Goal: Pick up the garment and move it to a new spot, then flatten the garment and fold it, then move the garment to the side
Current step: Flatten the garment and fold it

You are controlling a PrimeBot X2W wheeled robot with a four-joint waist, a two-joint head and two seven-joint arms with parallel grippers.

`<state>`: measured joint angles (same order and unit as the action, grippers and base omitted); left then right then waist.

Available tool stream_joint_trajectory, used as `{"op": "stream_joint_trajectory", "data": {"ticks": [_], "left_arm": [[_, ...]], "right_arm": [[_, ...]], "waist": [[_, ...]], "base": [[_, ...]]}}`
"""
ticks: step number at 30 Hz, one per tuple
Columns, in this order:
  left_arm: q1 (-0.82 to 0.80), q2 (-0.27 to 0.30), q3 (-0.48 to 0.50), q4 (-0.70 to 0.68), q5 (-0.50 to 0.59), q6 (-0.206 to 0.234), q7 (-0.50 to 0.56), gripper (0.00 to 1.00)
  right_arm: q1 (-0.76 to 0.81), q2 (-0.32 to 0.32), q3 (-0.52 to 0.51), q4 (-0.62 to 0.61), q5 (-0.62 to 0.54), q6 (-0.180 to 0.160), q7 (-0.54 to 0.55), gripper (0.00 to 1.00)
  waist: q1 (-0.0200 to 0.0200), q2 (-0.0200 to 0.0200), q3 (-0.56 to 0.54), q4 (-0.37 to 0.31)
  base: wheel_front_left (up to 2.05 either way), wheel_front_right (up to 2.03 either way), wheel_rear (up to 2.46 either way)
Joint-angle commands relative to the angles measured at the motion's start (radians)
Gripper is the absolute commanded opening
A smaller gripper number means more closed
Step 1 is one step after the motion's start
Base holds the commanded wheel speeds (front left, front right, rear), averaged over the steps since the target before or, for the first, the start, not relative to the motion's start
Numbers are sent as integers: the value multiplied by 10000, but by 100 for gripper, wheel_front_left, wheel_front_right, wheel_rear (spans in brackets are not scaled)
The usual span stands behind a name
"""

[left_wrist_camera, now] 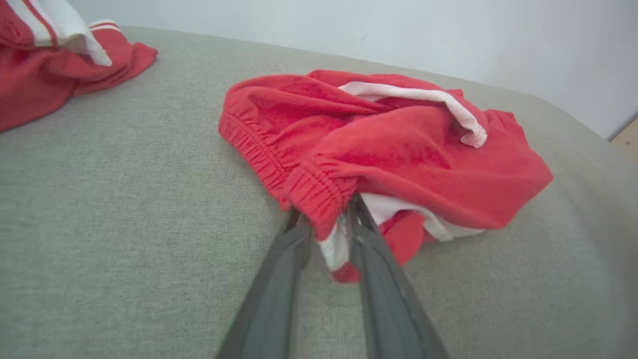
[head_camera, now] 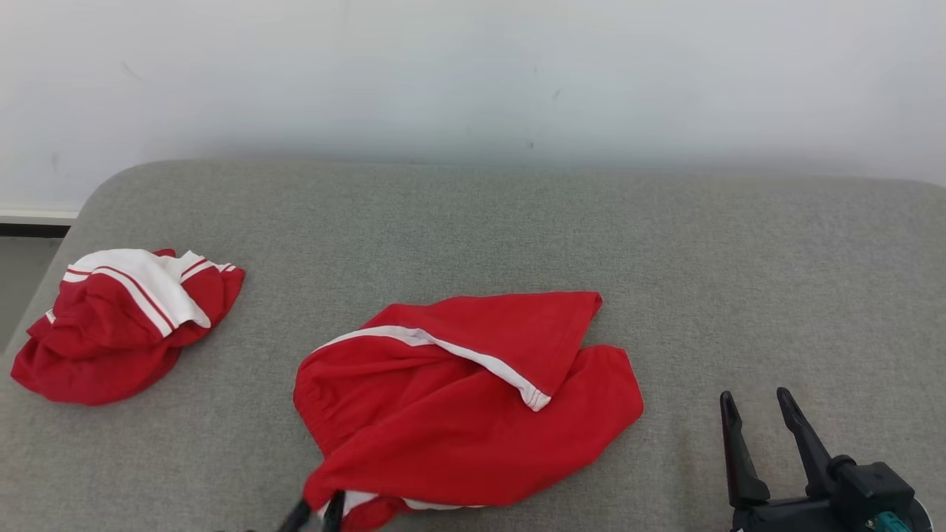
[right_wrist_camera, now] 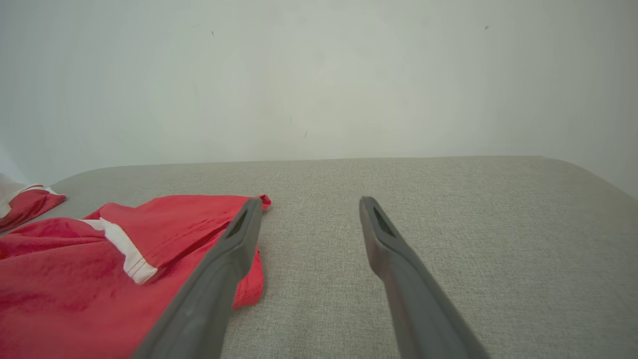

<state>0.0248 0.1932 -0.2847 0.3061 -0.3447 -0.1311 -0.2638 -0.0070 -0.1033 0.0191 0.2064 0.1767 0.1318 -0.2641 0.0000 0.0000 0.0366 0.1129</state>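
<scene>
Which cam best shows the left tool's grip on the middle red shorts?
Left wrist view: the left tool pinches the shorts by the elastic edge, close up. Head view catches its fingertips at the picture's bottom, against the cloth. Right wrist view has part of the shorts beside the open right tool.

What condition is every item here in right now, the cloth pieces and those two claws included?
Middle red garment: crumpled, unfolded, near edge pinched.
Other red-and-white garment: bunched up, lying apart, untouched.
Left gripper: closed on that middle garment's edge.
Right gripper: open, holding nothing.
</scene>
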Motion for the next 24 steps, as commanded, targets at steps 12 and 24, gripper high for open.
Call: {"op": "stream_joint_trajectory", "data": {"ticks": [12, 24], "left_arm": [[278, -849, 2492, -1903, 836, 58, -10, 100], [-284, -1239, 3353, -1875, 1559, 25, -9, 100]], "right_arm": [[249, -84, -299, 121, 161, -23, -2, 100], [-257, -389, 536, 1118, 10, -23, -2, 100]], "waist": [[0, 0, -199, 362], [0, 0, 22, 577]], "base": [[0, 0, 0], [0, 0, 0]]}}
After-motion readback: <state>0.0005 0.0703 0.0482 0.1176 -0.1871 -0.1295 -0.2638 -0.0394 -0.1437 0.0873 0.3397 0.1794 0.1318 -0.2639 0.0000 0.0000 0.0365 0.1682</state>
